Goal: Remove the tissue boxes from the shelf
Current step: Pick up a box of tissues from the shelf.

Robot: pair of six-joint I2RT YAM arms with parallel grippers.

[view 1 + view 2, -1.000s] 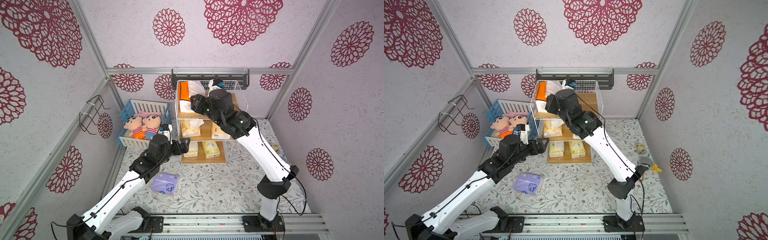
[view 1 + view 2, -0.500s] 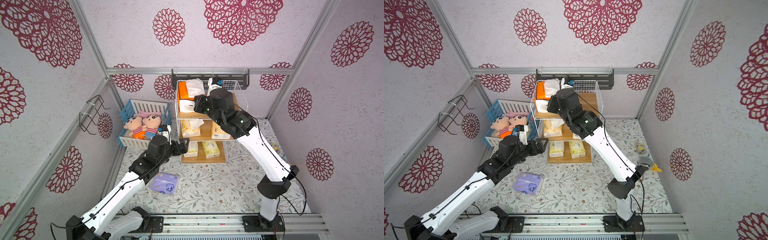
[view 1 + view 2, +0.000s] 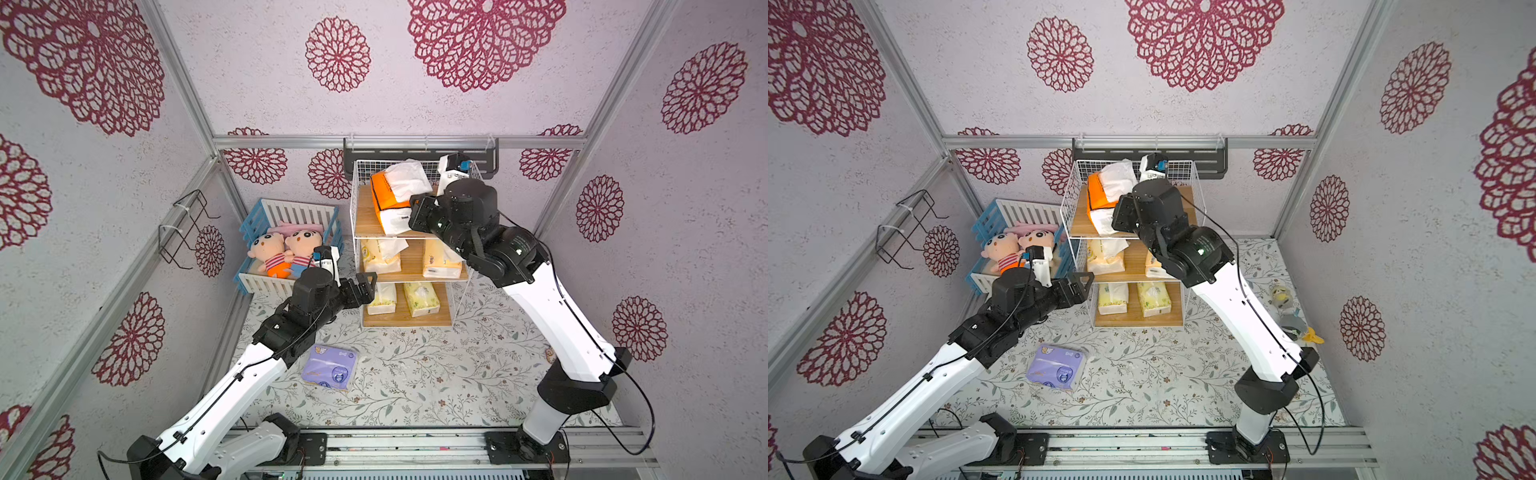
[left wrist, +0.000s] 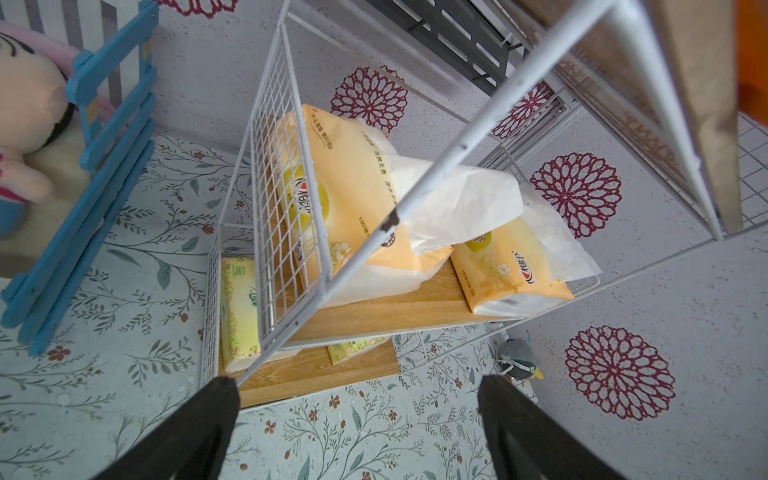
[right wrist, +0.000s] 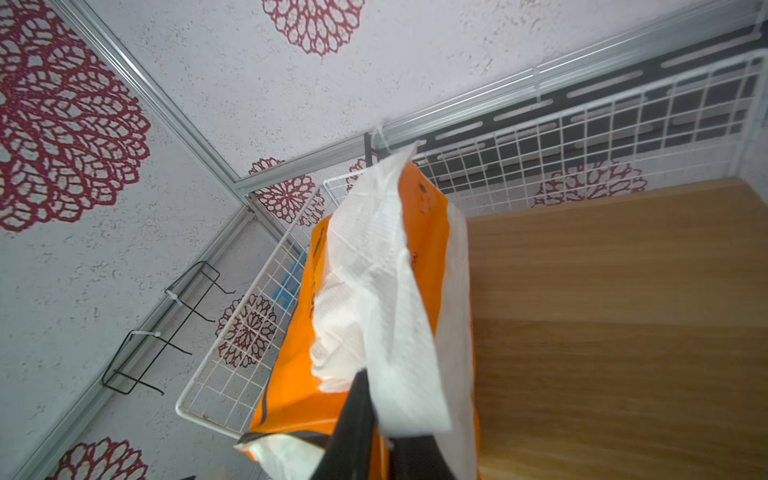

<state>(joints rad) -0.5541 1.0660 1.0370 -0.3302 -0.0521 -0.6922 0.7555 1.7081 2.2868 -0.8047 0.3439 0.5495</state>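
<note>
You've got one lavender pack [image 3: 330,368] off on the floor mat [image 3: 436,374], right gripper [image 5: 376,419] pinching the orange pack [image 3: 384,195] on the shelf [image 3: 411,266] top tier, left gripper [image 3: 370,289] spread wide beside the middle tier, four yellow packs [image 3: 381,257] left below.

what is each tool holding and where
orange tissue pack, pinched at its near end by the right tool; left tool open, empty.

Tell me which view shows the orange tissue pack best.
Right wrist: the orange tissue pack appears largest. Both top views show it small, partly behind the right arm. Left wrist catches only an orange sliver.
</note>
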